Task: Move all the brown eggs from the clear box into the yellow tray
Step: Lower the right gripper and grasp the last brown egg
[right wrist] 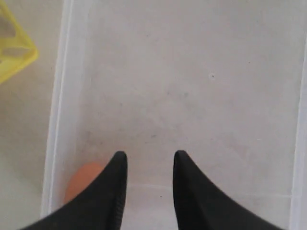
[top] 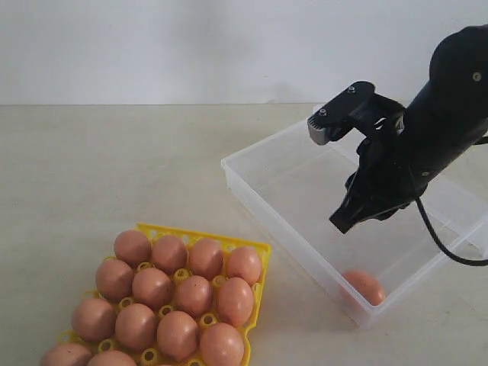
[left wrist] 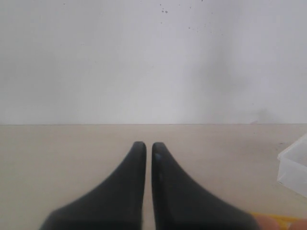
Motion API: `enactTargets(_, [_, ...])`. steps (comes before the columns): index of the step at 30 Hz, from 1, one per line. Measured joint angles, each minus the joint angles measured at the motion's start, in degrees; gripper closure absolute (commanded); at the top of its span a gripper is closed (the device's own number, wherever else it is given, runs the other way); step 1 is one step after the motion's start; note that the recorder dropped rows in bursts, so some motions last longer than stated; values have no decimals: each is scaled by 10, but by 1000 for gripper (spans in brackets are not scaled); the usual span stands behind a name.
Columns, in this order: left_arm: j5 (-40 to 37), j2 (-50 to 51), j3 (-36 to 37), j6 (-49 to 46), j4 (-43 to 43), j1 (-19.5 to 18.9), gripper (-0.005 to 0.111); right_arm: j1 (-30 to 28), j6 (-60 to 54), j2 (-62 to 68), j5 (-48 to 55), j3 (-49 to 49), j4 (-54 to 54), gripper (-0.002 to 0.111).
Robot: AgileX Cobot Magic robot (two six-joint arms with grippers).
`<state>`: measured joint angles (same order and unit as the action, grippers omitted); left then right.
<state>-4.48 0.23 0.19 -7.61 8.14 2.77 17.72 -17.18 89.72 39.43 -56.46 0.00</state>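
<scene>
- Brown eggs (top: 164,305) pack the yellow tray (top: 200,235)
- one egg (top: 364,287) sits in the clear box (top: 286,232)
- right fingers (right wrist: 114,191) apart over the box, empty
- left fingers (left wrist: 129,191) closed

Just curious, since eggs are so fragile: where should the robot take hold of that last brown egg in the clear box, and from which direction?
Probably across the egg's rounded middle, coming straight down from above. It lies on its side by a corner of the clear box, so the walls block a sideways approach while its top is exposed. The right fingers stand apart.
</scene>
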Motion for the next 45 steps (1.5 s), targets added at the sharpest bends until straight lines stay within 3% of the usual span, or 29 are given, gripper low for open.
enactTargets(4, [0,0,0,0,0,0,103,0,43,5,34,0,-8,57])
enactTargets(7, [0,0,0,0,0,0,103,0,49,14,39,0,-10,49])
enactTargets(37, [0,0,0,0,0,0,103,0,11,162,84,-1,70,49])
enactTargets(40, [0,0,0,0,0,0,103,0,11,167,84,-1,70,62])
enactTargets(45, [0,0,0,0,0,0,103,0,11,168,84,-2,71,104])
